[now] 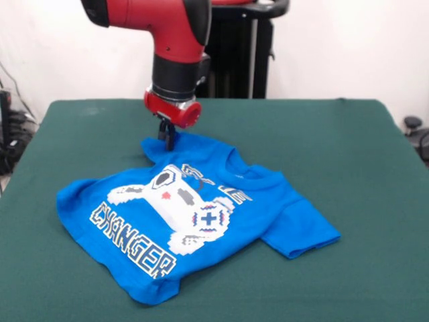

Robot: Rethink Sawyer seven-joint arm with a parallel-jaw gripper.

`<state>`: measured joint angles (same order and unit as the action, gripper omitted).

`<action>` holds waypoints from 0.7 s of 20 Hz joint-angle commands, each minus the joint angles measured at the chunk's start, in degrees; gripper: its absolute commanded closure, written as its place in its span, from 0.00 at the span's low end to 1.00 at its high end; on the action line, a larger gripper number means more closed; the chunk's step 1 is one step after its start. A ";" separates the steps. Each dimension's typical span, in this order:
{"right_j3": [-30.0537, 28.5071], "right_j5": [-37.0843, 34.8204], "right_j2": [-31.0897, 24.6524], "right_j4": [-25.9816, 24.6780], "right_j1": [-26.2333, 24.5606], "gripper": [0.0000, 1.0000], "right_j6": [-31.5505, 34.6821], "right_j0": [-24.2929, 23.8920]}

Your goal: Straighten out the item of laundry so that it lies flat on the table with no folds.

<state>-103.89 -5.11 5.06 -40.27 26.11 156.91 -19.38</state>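
The bright blue T-shirt [194, 215] lies in the middle of the dark green table [348, 147], print up, with its hem toward the lower left. One sleeve [301, 235] spreads out to the right. The fabric is creased near the collar [234, 168], so the upper lettering is partly hidden; "CHANGER" reads clearly. My gripper [167, 139] reaches straight down at the shirt's far left corner, where the other sleeve is bunched. Its dark fingers stand close together on the fabric edge and look shut on it.
The robot's black pedestal [234, 60] stands behind the table's far edge. Cables and gear [13, 134] sit off the left edge, and a dark object [412, 124] sits off the right edge. Bare green cloth surrounds the shirt on all sides.
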 commanded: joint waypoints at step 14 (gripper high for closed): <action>-1.58 -7.08 -12.36 -0.81 -12.69 1.00 -6.48 -7.10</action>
<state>-105.29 -5.81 1.74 -40.25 27.23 156.91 -23.62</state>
